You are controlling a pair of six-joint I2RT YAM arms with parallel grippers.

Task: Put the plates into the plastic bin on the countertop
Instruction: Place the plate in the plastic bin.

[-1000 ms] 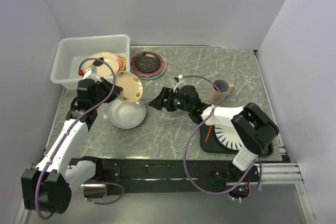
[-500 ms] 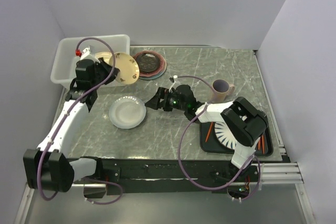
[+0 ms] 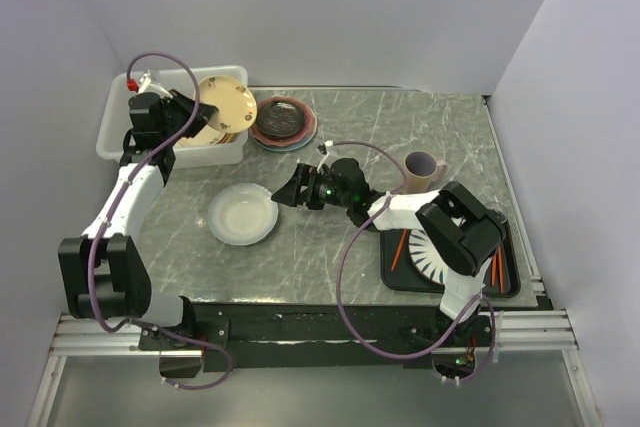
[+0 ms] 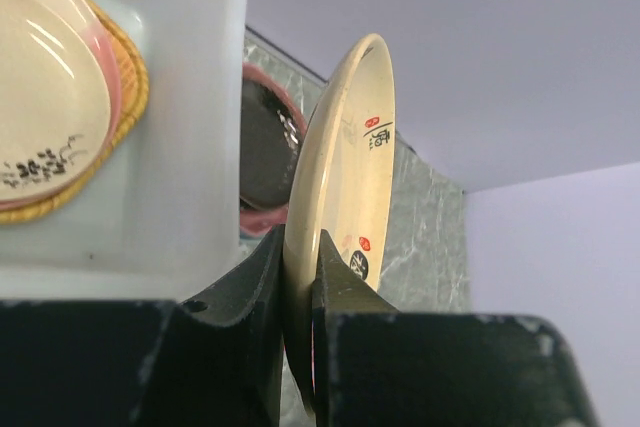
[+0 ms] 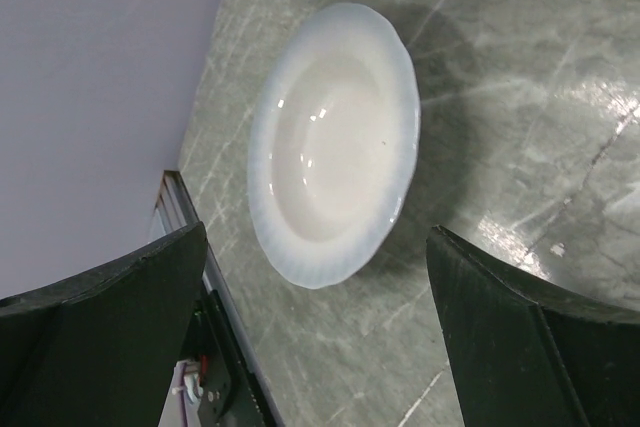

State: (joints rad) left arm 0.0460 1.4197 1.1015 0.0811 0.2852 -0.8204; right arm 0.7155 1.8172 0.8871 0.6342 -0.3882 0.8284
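— Plate in your left gripper [image 4: 300,282]: where is it?
— Your left gripper pinches the tan plate [image 4: 345,167] by its rim, jaws pressed onto it. The plate stands on edge, tilted, raised at the right wall of the bin [image 3: 120,127], which sits at the back left of the desk [image 3: 330,247].
— What lies in the bin?
— You have a stack [image 4: 50,97] there, a cream plate on top with pink and orange rims under it.
— And your right gripper [image 3: 290,190]?
— It is spread wide, holding nothing, low over the desk, aimed at the white plate [image 5: 335,137]. It is near the plate but apart from it. The dark plate [image 3: 282,120] sits just right of the bin.
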